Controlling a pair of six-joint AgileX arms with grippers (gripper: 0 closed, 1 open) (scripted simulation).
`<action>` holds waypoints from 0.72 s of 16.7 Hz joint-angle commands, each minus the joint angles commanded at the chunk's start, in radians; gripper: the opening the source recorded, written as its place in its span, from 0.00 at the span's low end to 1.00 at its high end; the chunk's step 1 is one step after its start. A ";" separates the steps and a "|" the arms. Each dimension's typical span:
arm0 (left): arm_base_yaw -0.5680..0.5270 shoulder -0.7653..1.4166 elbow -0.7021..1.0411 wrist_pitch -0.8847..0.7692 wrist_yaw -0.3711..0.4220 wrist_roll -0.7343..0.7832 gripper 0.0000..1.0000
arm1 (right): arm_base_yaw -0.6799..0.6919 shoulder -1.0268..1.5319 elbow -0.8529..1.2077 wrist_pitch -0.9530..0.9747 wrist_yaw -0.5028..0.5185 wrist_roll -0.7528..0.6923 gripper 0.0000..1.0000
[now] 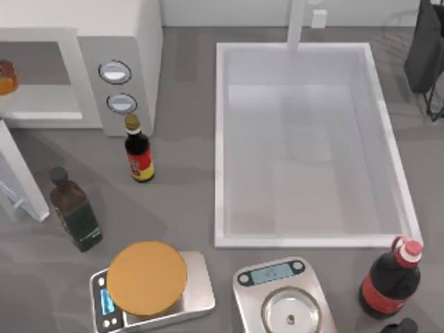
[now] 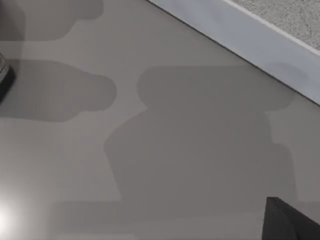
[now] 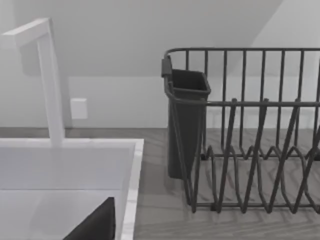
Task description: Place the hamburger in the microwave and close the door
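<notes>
Small orange-brown hamburger [image 1: 5, 76]: sitting inside the big white microwave [image 1: 132, 31], far left of its cavity, half cut off.
White-framed mesh-window door [image 1: 19, 182]: swung wide open, sticking out toward the table front.
Left gripper: can't tell, just a dark corner over grey table [image 2: 150, 150].
Right gripper: can't tell either, near the white sink basin [image 1: 305, 146] and black wire dish rack [image 3: 250, 135].

Left claw [image 2: 292, 222]: one dark grey, matte, angular wedge with a pointed tip. Right claw [image 3: 95, 225]: one dark charcoal, slanted, flat-faced piece, possibly a finger. Cables, screws and markings cannot be made out.
</notes>
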 joint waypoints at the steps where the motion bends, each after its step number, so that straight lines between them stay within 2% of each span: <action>1: -0.036 -0.027 -0.017 0.003 -0.020 -0.018 0.00 | 0.000 0.000 0.000 0.000 0.000 0.000 1.00; 7: -0.173 -0.125 -0.069 0.032 -0.131 -0.125 0.00 | 0.000 0.000 0.000 0.000 0.000 0.000 1.00; 12: -0.264 -0.140 -0.082 0.039 -0.182 -0.207 0.00 | 0.000 0.000 0.000 0.000 0.000 0.000 1.00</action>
